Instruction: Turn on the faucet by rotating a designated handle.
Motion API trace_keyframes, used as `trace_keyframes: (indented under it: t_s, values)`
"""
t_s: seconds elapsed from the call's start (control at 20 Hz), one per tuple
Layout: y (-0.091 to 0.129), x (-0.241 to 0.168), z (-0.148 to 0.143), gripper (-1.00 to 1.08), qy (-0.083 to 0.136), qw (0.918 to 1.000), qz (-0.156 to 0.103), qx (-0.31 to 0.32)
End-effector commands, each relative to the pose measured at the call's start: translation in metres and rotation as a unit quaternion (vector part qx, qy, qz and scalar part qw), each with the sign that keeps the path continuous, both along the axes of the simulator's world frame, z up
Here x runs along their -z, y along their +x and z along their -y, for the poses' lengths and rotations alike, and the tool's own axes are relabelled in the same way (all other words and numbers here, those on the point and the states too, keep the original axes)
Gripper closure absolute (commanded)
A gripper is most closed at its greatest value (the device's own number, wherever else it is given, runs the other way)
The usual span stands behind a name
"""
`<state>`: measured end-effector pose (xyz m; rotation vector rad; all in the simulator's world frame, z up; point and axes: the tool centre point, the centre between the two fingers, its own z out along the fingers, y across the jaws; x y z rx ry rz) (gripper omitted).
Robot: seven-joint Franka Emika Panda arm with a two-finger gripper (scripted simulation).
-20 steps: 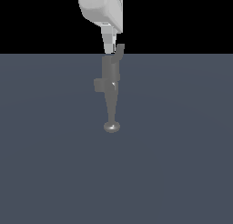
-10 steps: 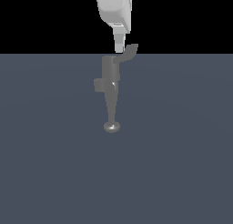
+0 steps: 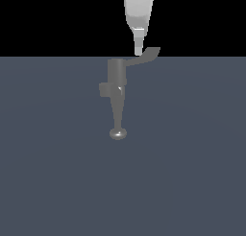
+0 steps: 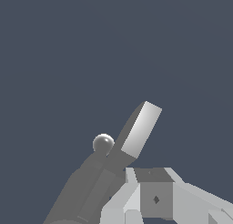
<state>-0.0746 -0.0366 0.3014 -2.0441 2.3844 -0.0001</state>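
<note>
Faucet (image 3: 116, 93) stands on the dark blue-grey floor (image 3: 192, 172), a little toward the exterior view's left of centre and in the upper half of the floor. Its round grey body rises upright, a small block sticks out of it toward the exterior view's left, and below the body a narrowing spout runs toward the camera and ends in a shiny rounded knob (image 3: 117, 133). From the top of the body the handle (image 3: 144, 56), a thin flat curved lever, juts toward the exterior view's right and slightly upward, widening into a paddle at its tip.

The white gripper (image 3: 138, 52) comes down from above, its narrow lower end at the handle, just beside the paddle on the side nearer the body. Contact looks likely there, but the exterior view does not settle it. Whether the claw is spread or pressed together I cannot tell from either picture.

In the wrist view the handle (image 4: 139, 129) shows as a pale flat slab slanting away from the dark faucet (image 4: 86, 191) body, with the round knob (image 4: 103, 144) just beside it, and the gripper's (image 4: 154, 198) pale blocky parts sit close against the handle's base
</note>
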Motion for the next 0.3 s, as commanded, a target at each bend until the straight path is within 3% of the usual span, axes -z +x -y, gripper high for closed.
trace_keyframes:
  t_s: [0.0, 0.25]
  values:
    - [0.004, 0.0, 0.025, 1.08, -0.001, 0.9999, 0.0, 0.017]
    - [0.012, 0.001, 0.039, 1.08, 0.0, 0.9998, 0.0, 0.019]
